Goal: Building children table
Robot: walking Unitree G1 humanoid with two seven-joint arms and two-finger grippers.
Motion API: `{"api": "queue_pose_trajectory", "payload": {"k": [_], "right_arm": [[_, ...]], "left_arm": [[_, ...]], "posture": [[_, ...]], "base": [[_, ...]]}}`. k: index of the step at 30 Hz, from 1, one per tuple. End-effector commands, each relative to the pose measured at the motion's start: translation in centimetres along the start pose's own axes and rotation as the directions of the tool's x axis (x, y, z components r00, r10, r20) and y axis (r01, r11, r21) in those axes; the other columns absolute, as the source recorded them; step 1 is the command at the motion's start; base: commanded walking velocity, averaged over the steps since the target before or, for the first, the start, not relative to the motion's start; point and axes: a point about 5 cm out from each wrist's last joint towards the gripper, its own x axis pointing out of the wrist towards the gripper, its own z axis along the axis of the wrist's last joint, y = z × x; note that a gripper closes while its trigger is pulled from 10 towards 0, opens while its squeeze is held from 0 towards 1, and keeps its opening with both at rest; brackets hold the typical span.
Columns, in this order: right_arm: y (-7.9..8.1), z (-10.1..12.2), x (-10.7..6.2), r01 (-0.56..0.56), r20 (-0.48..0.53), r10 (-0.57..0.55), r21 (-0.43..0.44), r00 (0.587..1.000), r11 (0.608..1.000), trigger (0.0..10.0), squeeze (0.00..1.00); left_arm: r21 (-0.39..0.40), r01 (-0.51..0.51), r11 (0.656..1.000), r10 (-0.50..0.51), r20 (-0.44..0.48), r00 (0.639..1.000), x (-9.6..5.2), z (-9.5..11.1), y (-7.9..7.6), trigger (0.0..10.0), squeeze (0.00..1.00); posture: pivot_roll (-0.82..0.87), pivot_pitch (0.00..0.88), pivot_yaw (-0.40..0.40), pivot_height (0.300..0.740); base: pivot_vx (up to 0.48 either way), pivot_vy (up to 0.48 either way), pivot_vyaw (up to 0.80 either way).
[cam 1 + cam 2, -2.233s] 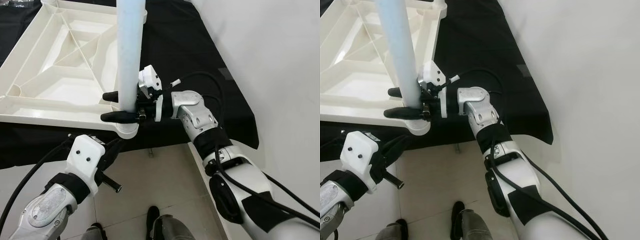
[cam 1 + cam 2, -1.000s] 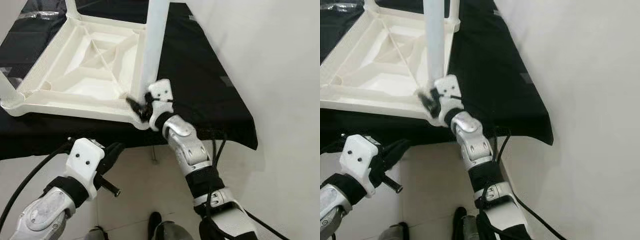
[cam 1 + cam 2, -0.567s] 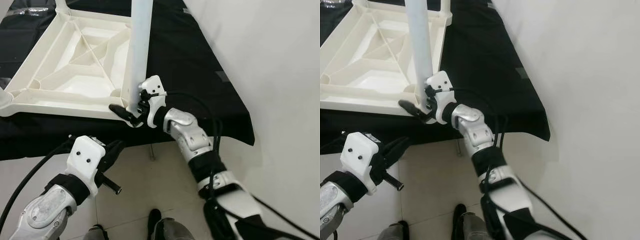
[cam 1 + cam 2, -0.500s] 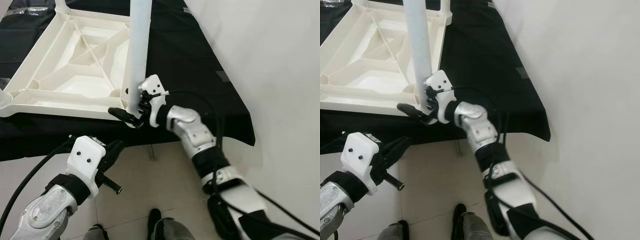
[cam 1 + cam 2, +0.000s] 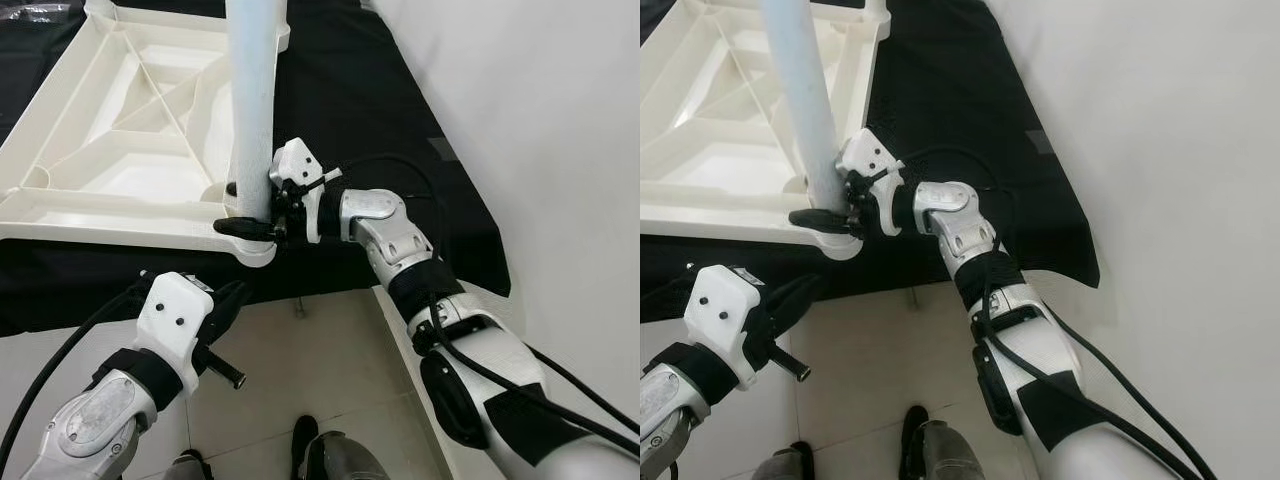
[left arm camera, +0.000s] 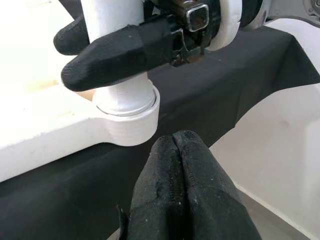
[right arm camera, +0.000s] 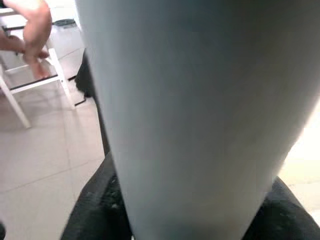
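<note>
The white plastic tabletop [image 5: 100,232] lies upside down on a black cloth. A white table leg [image 5: 250,90] stands upright in the near corner socket [image 6: 127,112]. My right gripper [image 5: 226,208] is shut on the leg just above that socket, its black fingers [image 6: 107,55] level on either side of it. In the right wrist view the leg [image 7: 200,100] sits close up between the fingers. My left gripper [image 6: 175,150] is shut on nothing, low and in front of the table edge, below the socket.
The black cloth [image 5: 380,110] hangs over the table's front edge. A white wall [image 5: 560,150] runs close along the right side. Tiled floor [image 5: 320,360] lies below. In the right wrist view a person's bare legs and feet show by white furniture legs [image 7: 15,105].
My right gripper has turned about the leg's base from a tilted pose to level, still holding the leg. The head camera has hardly shifted. The left arm stays put.
</note>
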Motion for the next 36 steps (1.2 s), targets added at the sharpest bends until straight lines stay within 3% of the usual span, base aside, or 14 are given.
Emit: {"api": "queue_pose_trajectory", "payload": {"k": [1,8,16,17,20,21,24,25,28,31,33,34,35,36], "right_arm": [[-0.2,-0.2,-0.3,-0.005,-0.032,0.005,-0.013,0.999,1.0,0.0,0.0],[-0.6,-0.7,-1.4,-0.001,-0.037,0.001,-0.002,0.999,1.0,0.0,0.0],[-0.8,-3.3,-2.2,0.267,-0.077,-0.261,0.086,0.962,0.96,0.0,0.0],[-1.5,-4.2,-2.9,0.634,-0.094,-0.627,0.127,0.773,0.763,0.0,0.0],[1.5,-5.8,-1.9,0.679,-0.141,-0.665,0.196,0.734,0.708,0.0,0.0],[4.1,-6.7,-1.5,0.732,-0.183,-0.71,0.225,0.68,0.643,0.0,0.0],[4.1,-6.7,-1.5,0.732,-0.183,-0.71,0.225,0.68,0.643,0.0,0.0],[6.0,-7.0,-0.8,0.733,-0.201,-0.707,0.267,0.678,0.626,0.0,0.0],[5.9,-6.6,0.0,0.69,-0.178,-0.671,0.283,0.72,0.666,0.0,0.0],[3.4,-5.4,0.6,0.666,-0.13,-0.657,0.252,0.743,0.702,0.0,0.0],[2.1,-4.0,1.2,0.625,-0.08,-0.624,0.213,0.777,0.751,10.0,0.0],[1.9,-3.5,1.4,0.591,-0.048,-0.596,0.21,0.802,0.779,10.0,0.0],[1.5,-3.0,1.4,0.565,-0.024,-0.574,0.206,0.819,0.799,10.0,0.18],[1.3,-2.6,1.5,0.536,0.001,-0.549,0.215,0.836,0.816,10.0,1.0]], "left_arm": [[0.002,0.008,1.0,-0.008,-0.017,1.0,-0.4,-0.1,-0.3,10.0,0.0],[-0.002,0.011,1.0,-0.011,-0.02,1.0,-0.4,-0.2,-0.3,10.0,0.0],[-0.01,0.018,1.0,-0.018,-0.021,1.0,-0.4,-0.3,-0.5,10.0,0.0],[-0.01,0.018,1.0,-0.018,-0.023,1.0,-0.5,-0.3,-0.4,10.0,0.0],[-0.01,0.018,1.0,-0.018,-0.025,1.0,-0.5,-0.3,-0.4,10.0,0.0],[-0.01,0.017,1.0,-0.017,-0.027,0.999,-0.6,-0.3,-0.2,10.0,0.0],[-0.01,0.017,1.0,-0.017,-0.027,0.999,-0.6,-0.3,-0.2,10.0,0.0],[-0.01,0.017,1.0,-0.017,-0.029,0.999,-0.5,-0.3,-0.2,10.0,0.0],[-0.011,0.02,1.0,-0.02,-0.025,0.999,-0.3,-0.3,-0.2,10.0,0.0],[-0.009,0.021,1.0,-0.021,-0.019,1.0,-0.1,-0.4,-0.2,10.0,0.0],[-0.003,0.017,1.0,-0.017,-0.016,1.0,-0.1,-0.3,-0.1,10.0,0.0],[-0.001,0.015,1.0,-0.015,-0.014,1.0,-0.1,-0.3,-0.1,10.0,0.0],[0.001,0.013,1.0,-0.013,-0.013,1.0,0.0,-0.3,-0.1,10.0,0.0],[0.002,0.013,1.0,-0.013,-0.013,1.0,0.0,-0.2,-0.1,10.0,0.0]], "posture": [[0.17,0.317,-0.184,0.74],[0.15,0.313,-0.184,0.74],[0.13,0.329,-0.186,0.74],[0.13,0.334,-0.187,0.74],[0.13,0.344,-0.177,0.74],[0.12,0.349,-0.165,0.74],[0.12,0.349,-0.165,0.74],[0.11,0.339,-0.159,0.74],[0.12,0.324,-0.17,0.74],[0.12,0.318,-0.179,0.74],[0.13,0.314,-0.18,0.74],[0.13,0.313,-0.18,0.74],[0.14,0.312,-0.179,0.74],[0.14,0.312,-0.179,0.74]], "base": [[0.0,0.0,0.0],[0.0,0.0,0.0],[0.0,0.0,0.0],[0.0,0.0,0.0],[0.0,0.0,0.0],[0.0,0.0,0.0],[0.0,0.0,0.0],[0.0,0.0,0.0],[0.0,0.0,0.0],[0.0,0.0,0.0],[0.0,0.0,0.0],[0.0,0.0,0.0],[0.0,0.0,0.0],[0.0,0.0,0.0]]}}
